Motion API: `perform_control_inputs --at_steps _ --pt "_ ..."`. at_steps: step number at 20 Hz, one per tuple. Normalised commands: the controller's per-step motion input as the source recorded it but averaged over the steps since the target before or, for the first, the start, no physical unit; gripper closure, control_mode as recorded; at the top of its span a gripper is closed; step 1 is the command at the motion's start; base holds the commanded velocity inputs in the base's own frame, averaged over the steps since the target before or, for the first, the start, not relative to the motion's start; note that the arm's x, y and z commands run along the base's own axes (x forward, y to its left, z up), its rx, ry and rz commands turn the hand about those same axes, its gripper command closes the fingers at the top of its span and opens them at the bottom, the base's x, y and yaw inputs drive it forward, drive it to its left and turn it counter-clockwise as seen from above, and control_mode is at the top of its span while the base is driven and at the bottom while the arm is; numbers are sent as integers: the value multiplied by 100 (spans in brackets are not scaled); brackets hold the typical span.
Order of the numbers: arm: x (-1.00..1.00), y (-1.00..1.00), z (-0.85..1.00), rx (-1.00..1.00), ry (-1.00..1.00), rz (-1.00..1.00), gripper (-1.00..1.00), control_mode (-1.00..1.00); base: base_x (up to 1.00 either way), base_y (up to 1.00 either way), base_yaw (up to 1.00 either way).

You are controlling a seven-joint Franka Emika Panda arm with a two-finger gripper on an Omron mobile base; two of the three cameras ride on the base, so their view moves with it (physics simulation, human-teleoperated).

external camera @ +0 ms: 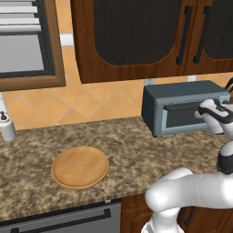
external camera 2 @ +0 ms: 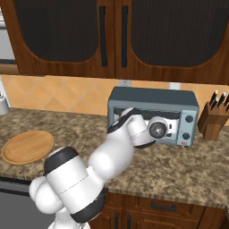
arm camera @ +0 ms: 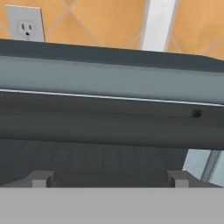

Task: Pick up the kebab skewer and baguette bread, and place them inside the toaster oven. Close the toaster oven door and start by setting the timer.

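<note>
Up on the granite counter [external camera: 123,141], the toaster oven [external camera: 182,107] sits against the tiled backsplash, under the dark wood wall cabinets [external camera: 136,36]; its door [external camera 2: 147,125] stands upright and shut, with the bar handle [arm camera: 109,127] running along its top edge; in the right base view two knobs [external camera 2: 188,127] show at the oven's right end, and a wooden knife block [external camera 2: 214,118] stands just to the right of the oven. The gripper [arm camera: 109,177] hangs right in front of the oven door, near the handle; in the hand view its two finger tips [arm camera: 41,178] stand wide apart with nothing between them, and the dark handle bar crosses just above them; whether the tips touch the door cannot be told. In the left base view the hand [external camera: 214,113] reaches across the oven's front from the right. Left of the oven, well apart from it, a round wooden plate [external camera: 79,167] lies flat on the counter with nothing on it; farther left still, a small white dispenser [external camera: 6,126] stands by the wall. A wall outlet [arm camera: 25,27] shows on the tiles behind the oven; the kebab skewer and baguette bread cannot be made out anywhere, and through the dark glass the oven's inside cannot be read.
</note>
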Motion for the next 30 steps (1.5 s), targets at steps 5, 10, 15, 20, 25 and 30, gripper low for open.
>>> perform_control_inputs --at_steps 5,10,15,20,25,30 --pt "-18 -7 -11 2 0 0 -100 -100 0 0 0" --pt "-26 -29 -3 7 3 1 -100 -100 0 0 0" --pt "-4 -41 -23 7 0 0 -100 -100 0 0 0" --pt "1 -43 -20 12 0 0 -100 -100 0 0 0" --pt "12 -40 -10 8 -1 0 -100 -100 0 0 0" --pt "24 -30 -1 2 -2 0 -100 -100 0 0 0"
